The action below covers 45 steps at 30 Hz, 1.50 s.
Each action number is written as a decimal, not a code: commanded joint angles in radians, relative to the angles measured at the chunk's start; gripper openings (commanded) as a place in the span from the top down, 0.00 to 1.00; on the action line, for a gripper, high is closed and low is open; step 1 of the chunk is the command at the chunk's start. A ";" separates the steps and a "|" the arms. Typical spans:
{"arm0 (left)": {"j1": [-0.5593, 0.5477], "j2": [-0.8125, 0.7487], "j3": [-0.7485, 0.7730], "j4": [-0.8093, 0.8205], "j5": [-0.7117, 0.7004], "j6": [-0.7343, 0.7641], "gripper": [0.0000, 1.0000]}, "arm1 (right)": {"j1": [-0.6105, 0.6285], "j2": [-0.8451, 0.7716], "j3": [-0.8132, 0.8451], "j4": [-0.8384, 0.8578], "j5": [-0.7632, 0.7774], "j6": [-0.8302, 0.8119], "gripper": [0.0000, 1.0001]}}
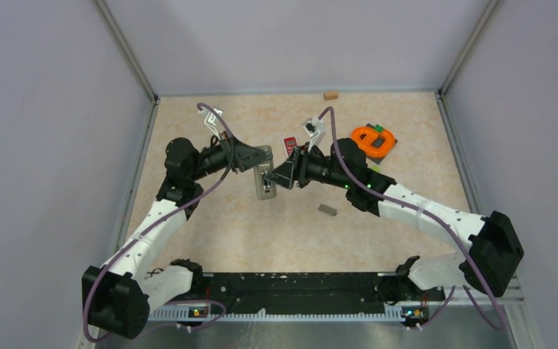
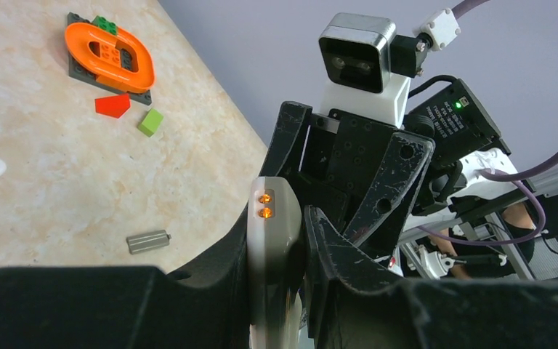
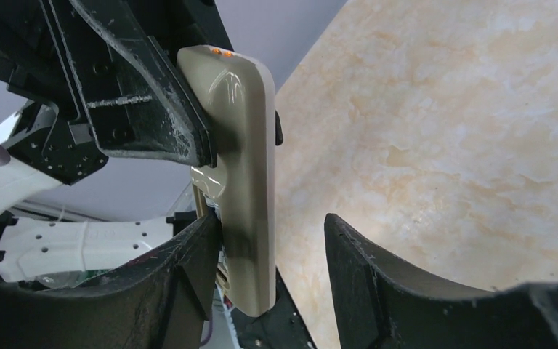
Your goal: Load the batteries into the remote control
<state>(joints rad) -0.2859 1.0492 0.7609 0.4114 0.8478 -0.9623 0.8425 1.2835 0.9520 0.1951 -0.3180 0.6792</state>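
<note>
Holding the remote control (image 1: 265,185) clamped in the left gripper (image 2: 276,251) above mid-bench, presumably steadying it for the right gripper (image 3: 269,236), spread open and seemingly empty alongside.

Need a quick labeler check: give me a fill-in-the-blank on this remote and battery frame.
1. The remote control is clamped, off the table, in the gripper of the ___ arm.
2. The right gripper beside it has its jaws ___.
3. The grey battery lies on the table, in ___ gripper.
Missing words: left; open; neither.
</note>
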 commanded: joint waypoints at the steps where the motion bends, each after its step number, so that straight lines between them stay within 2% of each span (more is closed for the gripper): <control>1: -0.004 -0.021 -0.007 0.071 0.033 -0.019 1.00 | 0.008 0.038 0.059 -0.017 0.115 0.048 0.48; 5: -0.004 -0.026 -0.008 0.077 0.026 -0.024 1.00 | 0.012 0.055 0.068 -0.073 0.157 0.060 0.67; 8: -0.004 -0.032 -0.007 0.068 0.014 -0.016 1.00 | 0.012 0.047 0.057 -0.061 0.147 0.056 0.68; 10: -0.004 -0.035 -0.007 0.054 0.006 -0.009 1.00 | 0.012 0.028 0.041 -0.028 0.127 0.058 0.61; 16: -0.004 -0.039 -0.007 -0.015 -0.045 0.018 1.00 | 0.009 -0.058 -0.032 0.093 0.075 0.100 0.30; 19: -0.004 -0.039 -0.004 -0.048 -0.087 0.023 1.00 | 0.009 -0.094 -0.063 0.130 0.068 0.097 0.21; 24: -0.003 -0.027 0.015 -0.120 -0.184 0.016 1.00 | 0.033 -0.071 -0.024 0.067 0.119 0.040 0.17; 31: -0.003 -0.024 0.034 -0.183 -0.288 -0.021 1.00 | 0.156 0.080 0.206 -0.246 0.445 -0.114 0.16; 35: -0.002 -0.026 0.038 -0.204 -0.315 -0.033 1.00 | 0.193 0.130 0.248 -0.253 0.502 -0.154 0.16; 38: -0.003 -0.028 0.037 -0.215 -0.329 -0.043 1.00 | 0.215 0.162 0.281 -0.272 0.524 -0.180 0.20; 39: -0.003 -0.030 0.037 -0.218 -0.333 -0.047 1.00 | 0.222 0.174 0.289 -0.278 0.532 -0.191 0.24; 42: -0.002 -0.031 0.037 -0.221 -0.336 -0.057 0.94 | 0.228 0.191 0.292 -0.278 0.526 -0.215 0.47; 45: -0.002 -0.032 0.041 -0.226 -0.325 -0.064 0.90 | 0.229 0.194 0.276 -0.261 0.499 -0.242 0.59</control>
<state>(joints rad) -0.2882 1.0351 0.7521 0.1558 0.5259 -0.9962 1.0588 1.4689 1.1934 -0.0746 0.1741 0.5171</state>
